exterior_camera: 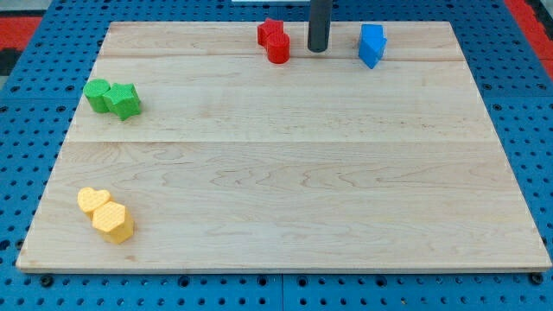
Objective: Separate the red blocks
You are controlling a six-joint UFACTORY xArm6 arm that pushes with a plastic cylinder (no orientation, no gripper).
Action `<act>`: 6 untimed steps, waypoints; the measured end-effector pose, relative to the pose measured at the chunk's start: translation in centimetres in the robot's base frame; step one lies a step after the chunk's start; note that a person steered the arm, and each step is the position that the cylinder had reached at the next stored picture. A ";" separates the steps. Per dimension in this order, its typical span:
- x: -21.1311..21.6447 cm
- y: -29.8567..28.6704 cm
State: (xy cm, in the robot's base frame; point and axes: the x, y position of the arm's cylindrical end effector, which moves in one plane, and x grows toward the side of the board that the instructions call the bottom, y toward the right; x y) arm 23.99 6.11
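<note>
While the two red blocks sit touching each other near the top edge of the tabletop, the separation looks not yet begun. In the camera view, my tip stands just to their right, apart from them, between them and the blue block. As a bare rod, my end effector grasps nothing. One red block seems star-like, the other rounder. Green blocks and yellow blocks lie well apart at the view's left.
</note>
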 end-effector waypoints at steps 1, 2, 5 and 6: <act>-2.2 -0.1; -3.2 -1.6; -4.8 -3.9; -4.8 -3.9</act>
State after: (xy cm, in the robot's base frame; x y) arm 19.20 2.26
